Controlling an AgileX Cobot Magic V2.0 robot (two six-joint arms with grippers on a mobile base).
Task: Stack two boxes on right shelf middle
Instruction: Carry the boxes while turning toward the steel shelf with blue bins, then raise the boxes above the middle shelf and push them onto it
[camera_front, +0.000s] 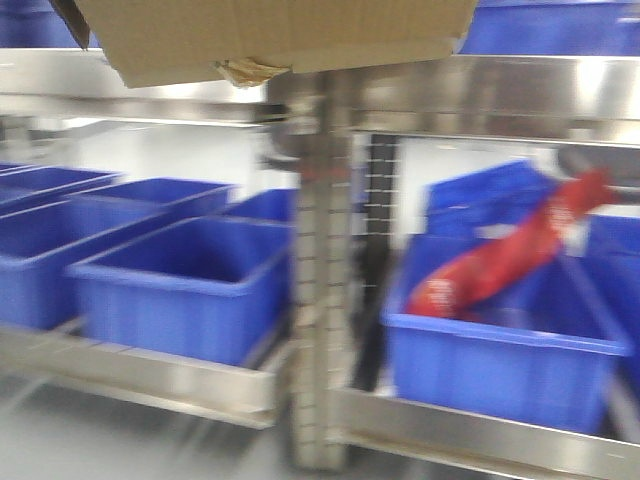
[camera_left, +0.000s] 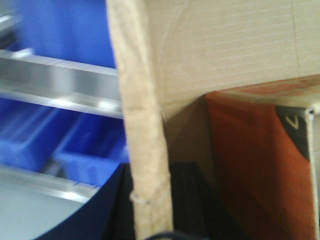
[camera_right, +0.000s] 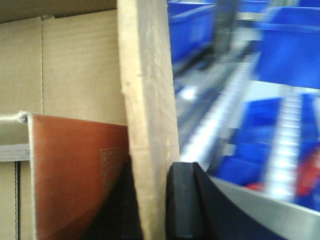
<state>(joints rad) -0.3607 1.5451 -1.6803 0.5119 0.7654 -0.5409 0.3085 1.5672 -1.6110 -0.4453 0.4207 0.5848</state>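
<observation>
We see only the bottom of the box (camera_front: 280, 35) — the top edge of the front view cuts off the rest. It is all blurry there, so we cannot tell what the red thing (camera_front: 510, 255) in the blue bin (camera_front: 480, 375) is.

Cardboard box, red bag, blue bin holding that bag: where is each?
cardboard box (camera_front: 290, 30): front view, its brown side.
red bag (camera_front: 510, 250): front view, its middle.
blue bin (camera_front: 500, 380): front view, its front wall.

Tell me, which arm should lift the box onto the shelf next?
Both, probably. The left tool and right tool each clamp a wall of the box, so they must move together.
</observation>
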